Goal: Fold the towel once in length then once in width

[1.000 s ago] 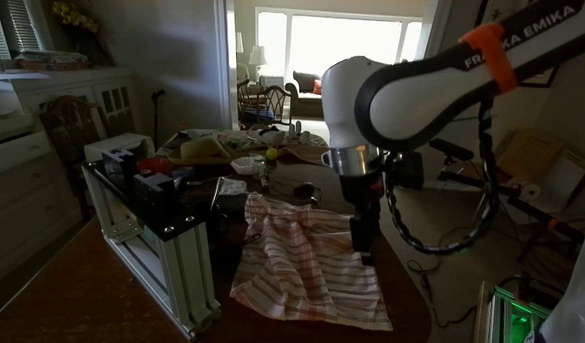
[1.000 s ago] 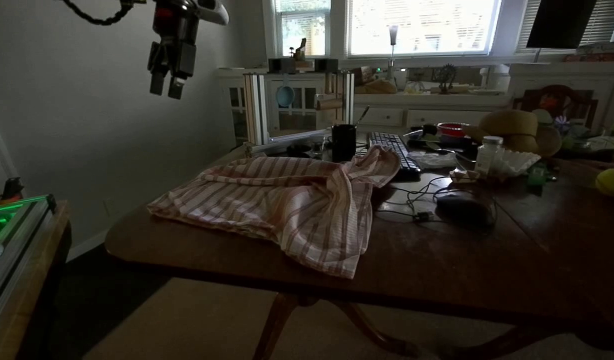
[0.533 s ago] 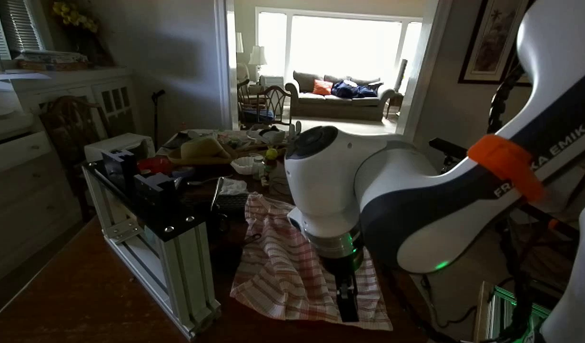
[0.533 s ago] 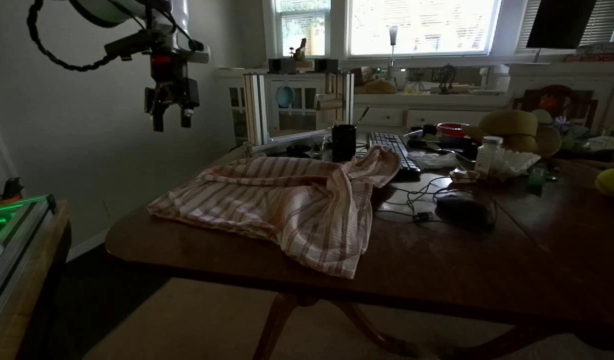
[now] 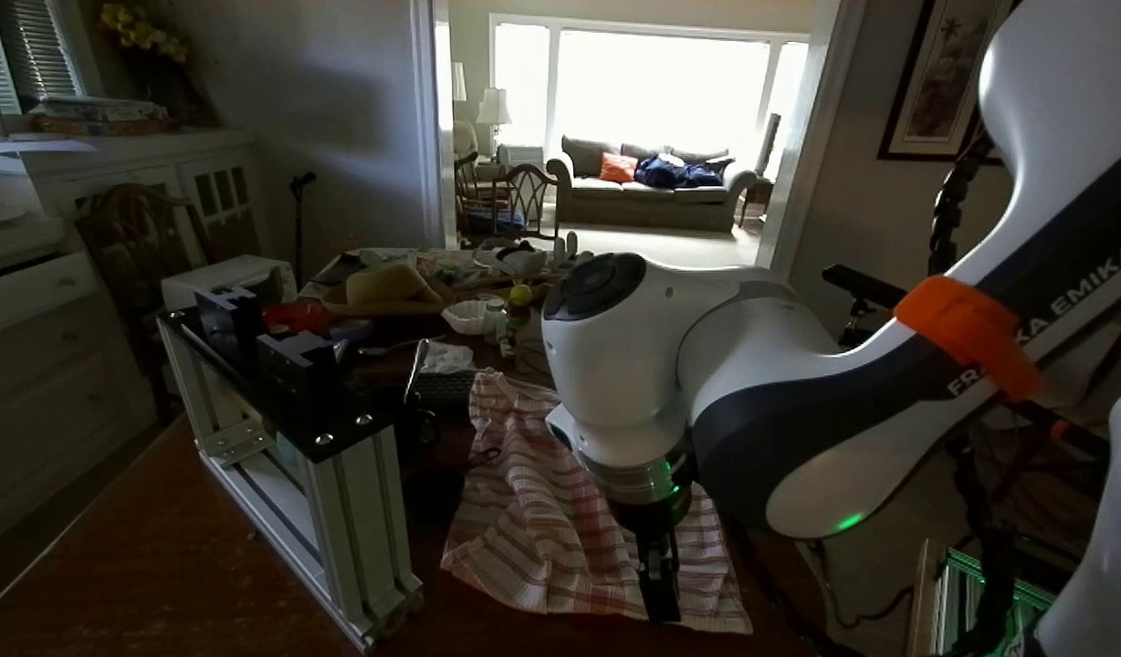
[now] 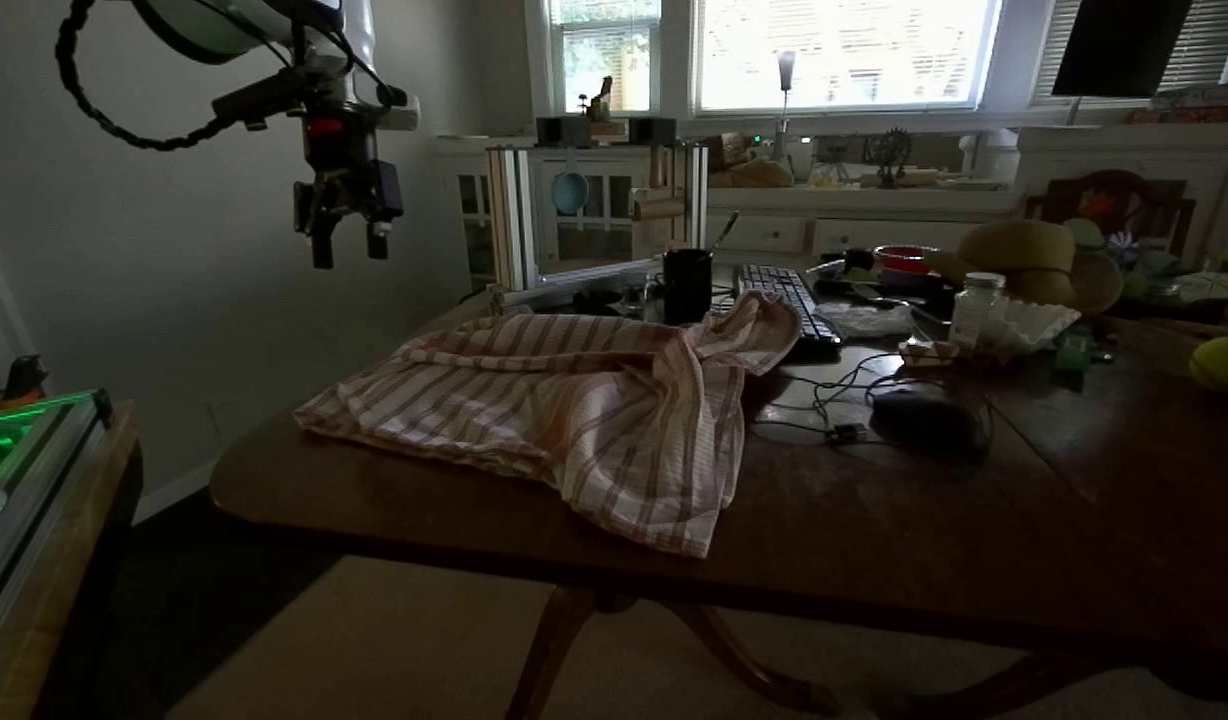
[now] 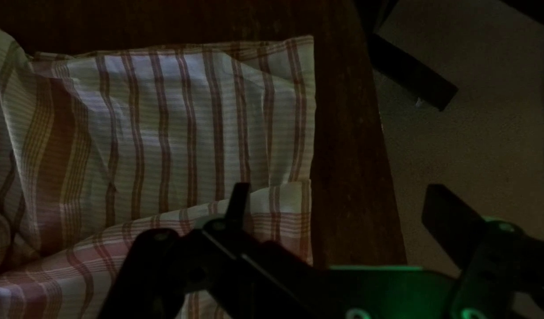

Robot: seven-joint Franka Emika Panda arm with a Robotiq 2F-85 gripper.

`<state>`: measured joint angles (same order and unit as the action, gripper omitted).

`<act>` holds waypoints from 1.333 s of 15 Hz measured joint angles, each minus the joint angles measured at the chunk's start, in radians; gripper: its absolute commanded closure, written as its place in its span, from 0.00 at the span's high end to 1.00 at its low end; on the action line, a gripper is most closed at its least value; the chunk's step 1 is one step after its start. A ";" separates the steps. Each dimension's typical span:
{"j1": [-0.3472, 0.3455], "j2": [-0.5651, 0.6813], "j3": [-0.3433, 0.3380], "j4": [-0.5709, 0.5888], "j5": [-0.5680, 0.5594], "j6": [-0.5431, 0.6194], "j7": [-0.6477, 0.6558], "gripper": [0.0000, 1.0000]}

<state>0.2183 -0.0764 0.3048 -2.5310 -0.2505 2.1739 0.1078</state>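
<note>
Surface (image 6: 874, 560) was dark wood, rounded corner. Striped towel (image 6: 494, 390) lay rumpled near that corner, its edge short of the rim in the wrist view. Metal frame (image 5: 369, 538) stood beside it. Black cup (image 6: 687, 285) stood upright near the frame; keyboard (image 6: 782, 292) lay just beside the towel. Mouse (image 6: 929, 420) sat apart, thin cable (image 6: 847, 433) loosely tangled between. Jar (image 6: 977, 312) stood upright beside a white fluted container (image 6: 1036, 327).

In an exterior view, holds the white arm (image 5: 770, 365) (with an orange strap (image 5: 969, 336)) slanting from two o'clock, points the gripper (image 5: 661, 607) down at five, hiding part of the rumpled striped towel (image 5: 542, 529) at six. Has a metal frame (image 5: 355, 520) at eight.
</note>
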 measured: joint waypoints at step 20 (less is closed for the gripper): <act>0.104 0.333 -0.059 0.040 -0.711 0.183 1.085 1.00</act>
<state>0.3224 0.2567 0.2455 -2.4909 -0.9614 2.3570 1.1927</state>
